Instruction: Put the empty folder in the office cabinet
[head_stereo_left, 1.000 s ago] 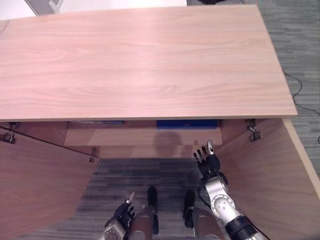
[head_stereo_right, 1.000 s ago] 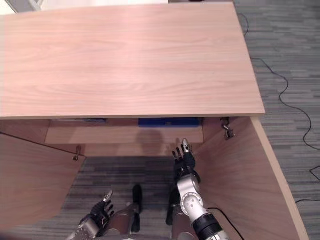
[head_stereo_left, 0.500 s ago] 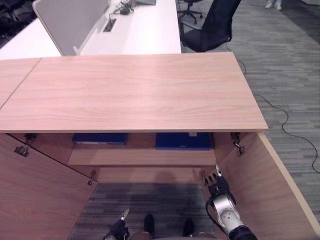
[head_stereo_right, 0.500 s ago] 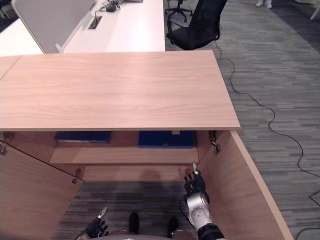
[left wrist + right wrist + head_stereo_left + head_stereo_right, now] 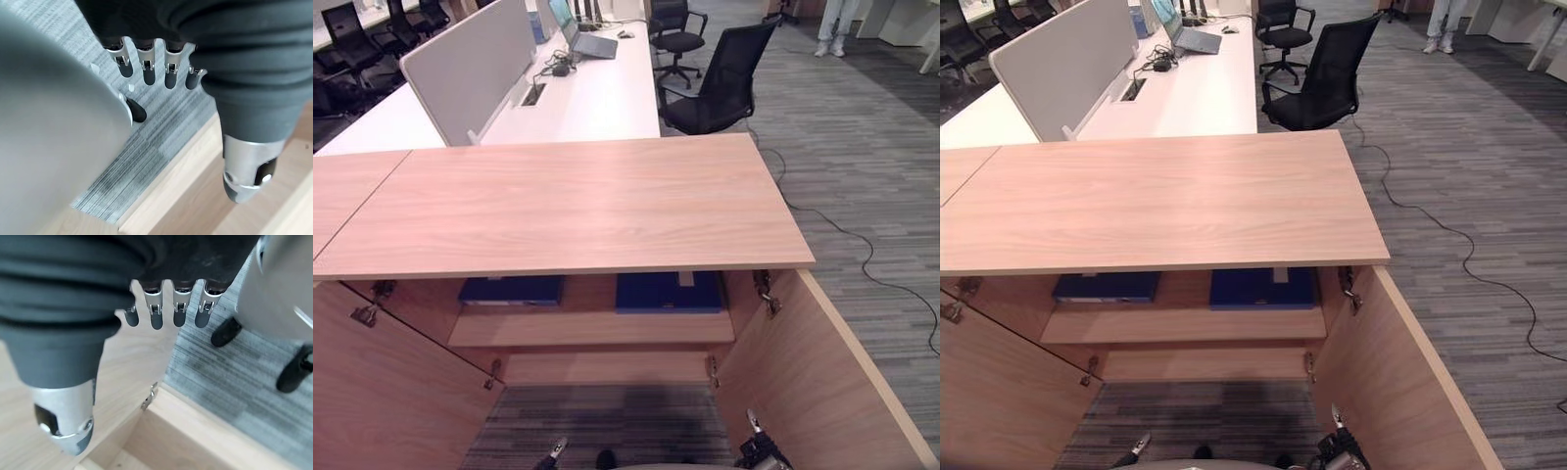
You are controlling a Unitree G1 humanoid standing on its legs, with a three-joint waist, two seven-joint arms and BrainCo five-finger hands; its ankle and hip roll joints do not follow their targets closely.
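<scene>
With both folders lying flat on the cabinet shelf (image 5: 592,329) above, my right robot hand (image 5: 168,308) hangs nearer, slack-fingered, empty, beside the open right door.

Beyond the wooden top stood a long white desk (image 5: 597,93) with a grey divider panel (image 5: 470,69) along it. A laptop (image 5: 582,39) lay open near the desk's far end, with cables (image 5: 553,67) just beside it. A black office chair (image 5: 720,83) stood at the desk's right side on grey striped carpet (image 5: 862,166). A black cord (image 5: 1430,220) trailed across the carpet. A person's legs (image 5: 832,24) showed far off.
</scene>
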